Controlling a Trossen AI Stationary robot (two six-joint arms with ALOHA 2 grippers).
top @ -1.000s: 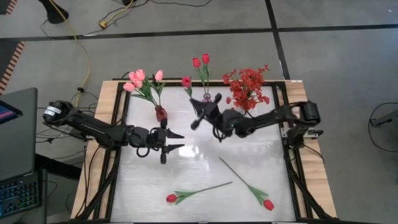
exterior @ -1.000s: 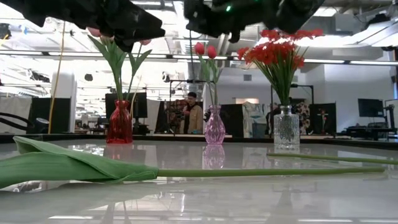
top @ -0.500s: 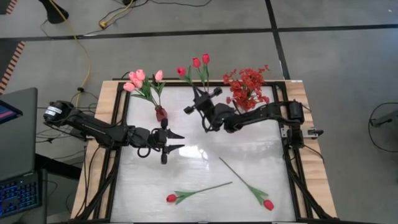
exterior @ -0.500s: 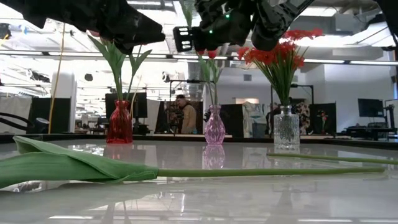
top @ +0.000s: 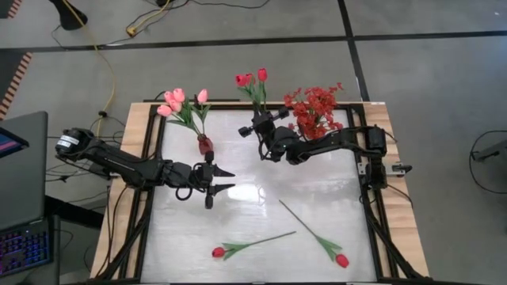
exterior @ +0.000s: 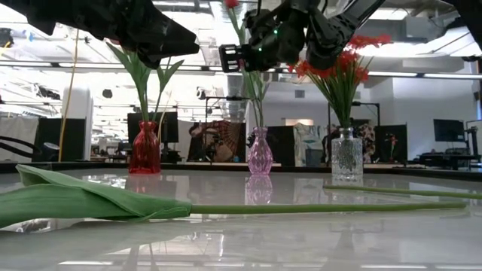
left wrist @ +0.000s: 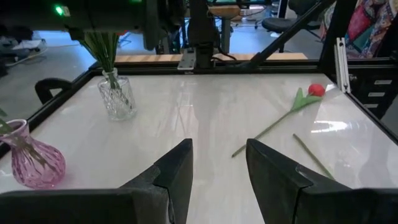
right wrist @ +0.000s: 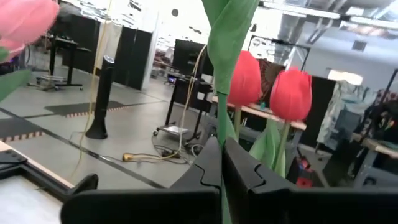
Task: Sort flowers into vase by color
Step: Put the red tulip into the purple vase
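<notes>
The sorting was, as I judge it, more than half done, but not finished. From left to right, the red vase [exterior: 145, 148] held the pink tulips [top: 179, 103], the pink vase [exterior: 260, 153] in the middle held two red tulips [right wrist: 268, 87], and the clear vase [exterior: 346, 156] held the spray of small red blossoms [top: 314, 111].

The left gripper [top: 223, 180] hung over the table [top: 253, 198] just beside the red vase, its fingers [left wrist: 177, 168] apart and holding nothing. The right gripper [top: 257, 133] was above the pink vase, closed on the green stem of another red tulip [top: 243, 80], which stood almost upright next to the two already in place. This flower seemed to be on its way into the vase; whether its stem end was already inside the neck, I cannot tell.

Two more red tulips were left: one [top: 219, 252] lay near the front edge of the table, the other [top: 341, 260] farther to the right, their stems close to each other but apart.
</notes>
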